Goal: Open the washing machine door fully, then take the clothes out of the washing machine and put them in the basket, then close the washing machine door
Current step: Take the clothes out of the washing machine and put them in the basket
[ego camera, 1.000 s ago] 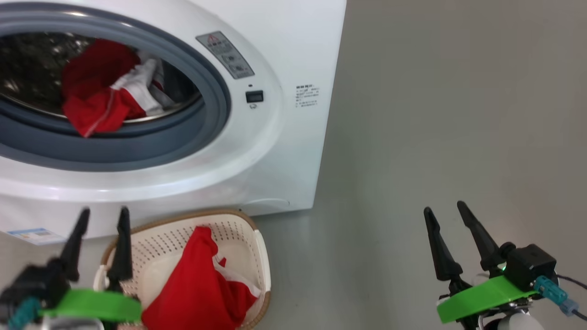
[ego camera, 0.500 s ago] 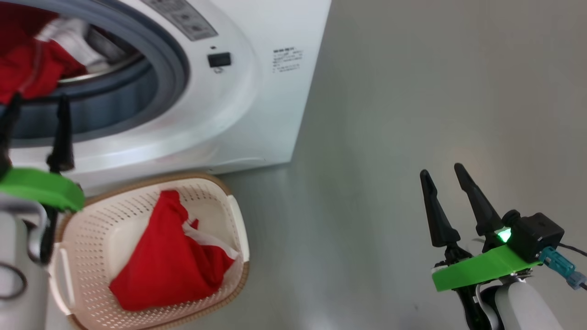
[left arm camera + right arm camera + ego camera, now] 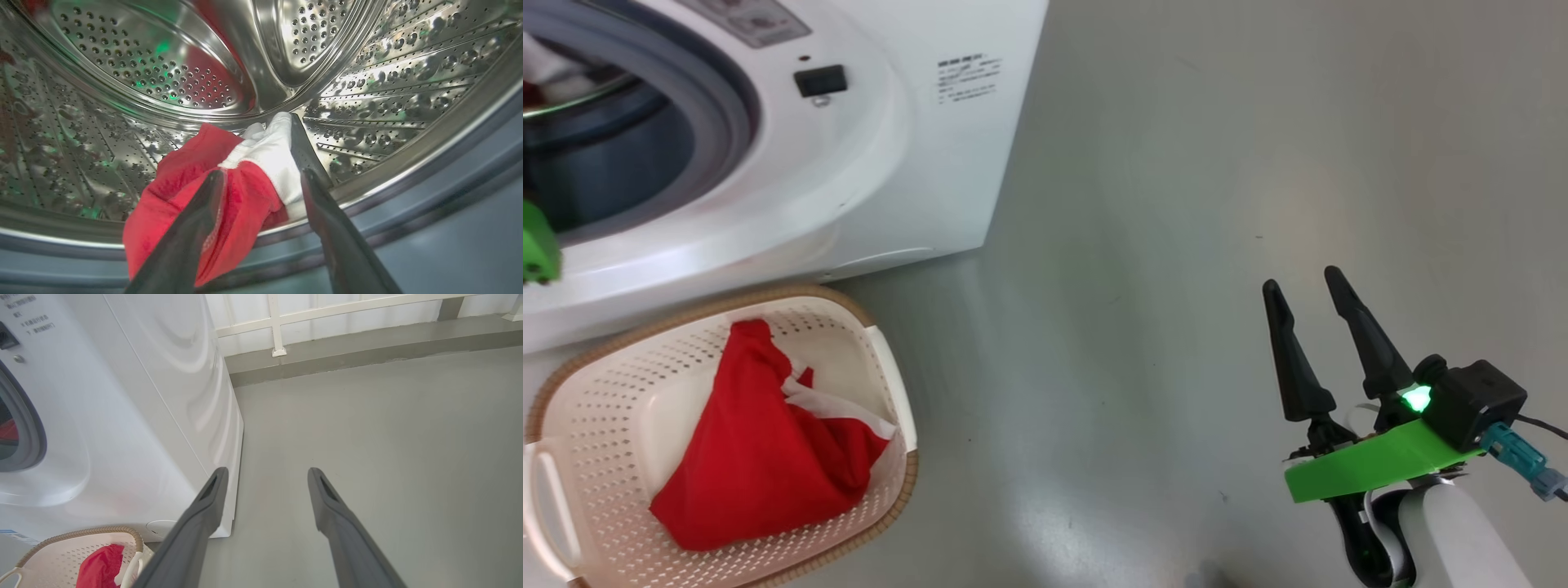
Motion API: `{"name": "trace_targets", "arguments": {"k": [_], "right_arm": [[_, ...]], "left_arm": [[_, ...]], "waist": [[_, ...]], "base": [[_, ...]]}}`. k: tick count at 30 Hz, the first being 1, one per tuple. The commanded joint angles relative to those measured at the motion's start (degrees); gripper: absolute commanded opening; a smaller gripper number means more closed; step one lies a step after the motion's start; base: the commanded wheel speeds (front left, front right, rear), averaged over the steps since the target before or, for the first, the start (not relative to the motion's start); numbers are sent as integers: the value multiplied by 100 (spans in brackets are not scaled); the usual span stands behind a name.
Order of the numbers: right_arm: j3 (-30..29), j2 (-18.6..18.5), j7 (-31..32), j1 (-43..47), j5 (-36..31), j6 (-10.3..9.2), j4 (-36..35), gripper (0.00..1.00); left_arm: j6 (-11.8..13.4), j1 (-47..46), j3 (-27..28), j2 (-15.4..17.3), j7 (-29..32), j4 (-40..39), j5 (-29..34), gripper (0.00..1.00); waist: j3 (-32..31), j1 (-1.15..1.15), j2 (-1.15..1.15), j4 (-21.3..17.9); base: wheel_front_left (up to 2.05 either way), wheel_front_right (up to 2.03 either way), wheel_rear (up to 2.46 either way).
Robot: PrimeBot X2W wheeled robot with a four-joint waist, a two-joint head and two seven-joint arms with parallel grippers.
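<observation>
The white washing machine (image 3: 866, 163) stands at the upper left with its mouth uncovered; the washing machine door is out of view. In the left wrist view my left gripper (image 3: 263, 173) is open at the lip of the steel drum (image 3: 163, 81). Its two fingers straddle the red and white clothes (image 3: 245, 192) lying there, without pinching them. A second red garment (image 3: 743, 441) lies in the cream basket (image 3: 596, 392) on the floor before the machine. My right gripper (image 3: 1300, 279) hangs open over bare floor to the right and holds nothing, as the right wrist view (image 3: 265, 471) also shows.
Grey floor (image 3: 1176, 204) spreads to the right of the machine. In the right wrist view a low raised kerb (image 3: 367, 355) and a white railing (image 3: 278, 330) bound it at the far end. The basket (image 3: 61, 555) sits close against the machine's front (image 3: 122, 437).
The head camera has swung right, shifting the machine and basket leftward. My left gripper has moved from above the basket into the drum mouth. The right gripper stays open and has hardly moved.
</observation>
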Motion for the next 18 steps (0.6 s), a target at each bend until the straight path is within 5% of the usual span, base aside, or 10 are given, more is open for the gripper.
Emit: {"name": "trace_targets", "arguments": {"k": [1, 18], "right_arm": [[158, -42, -37, -39, 64, 42, -145, 100], [324, -42, -37, -69, 93, 42, -208, 100]], "left_arm": [[43, -79, 103, 365, -28, -55, 65, 100], [250, -1012, -271, 890, 160, 1644, 379, 100]], "waist": [[57, 0, 0, -64], [228, 0, 0, -328]], "base": [[0, 0, 0], [0, 0, 0]]}}
